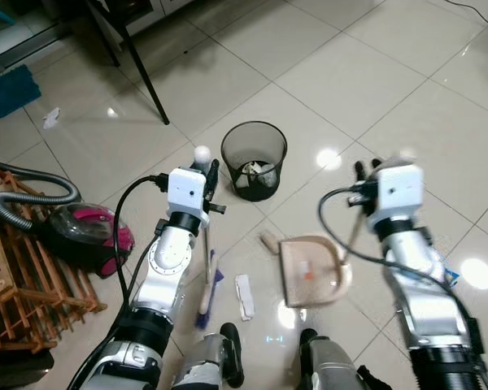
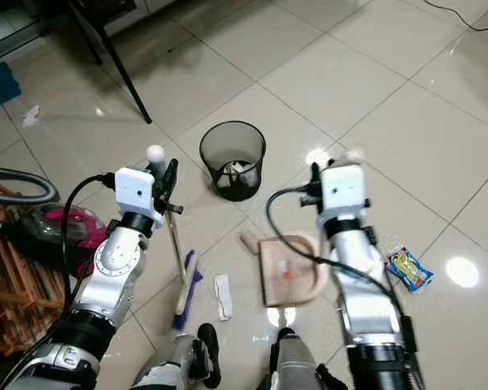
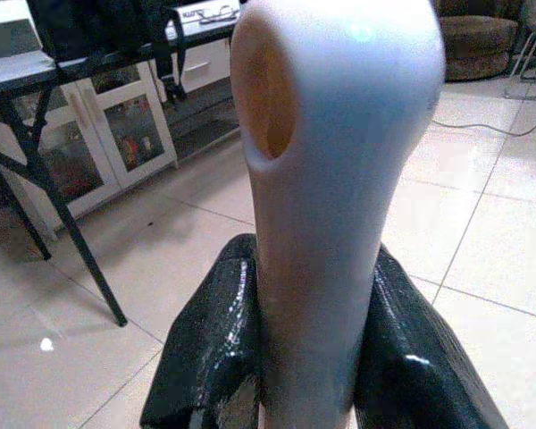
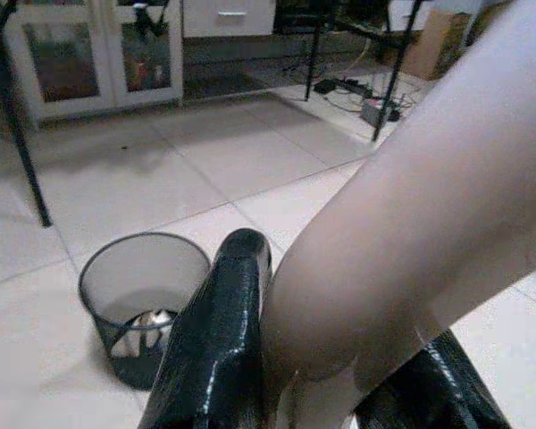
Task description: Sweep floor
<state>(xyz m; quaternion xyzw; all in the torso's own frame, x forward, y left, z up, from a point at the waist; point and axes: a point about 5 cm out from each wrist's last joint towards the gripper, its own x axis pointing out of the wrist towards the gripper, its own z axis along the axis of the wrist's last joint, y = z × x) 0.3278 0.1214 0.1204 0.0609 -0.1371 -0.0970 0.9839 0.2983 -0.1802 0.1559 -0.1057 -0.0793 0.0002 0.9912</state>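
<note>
The left gripper is clamped on the white broom handle; the broom head is rested on the tiled floor. The right gripper is clamped on the dustpan handle. The dustpan is set on the floor beside white paper, below the mesh bin.

A home living area is showing here: glossy cream floor tiles are reflecting ceiling lights, a pink canister vacuum cleaner is sitting beside a wooden rack, and glass-fronted white cabinets are standing behind a black-legged table, with a sofa sitting beyond.
</note>
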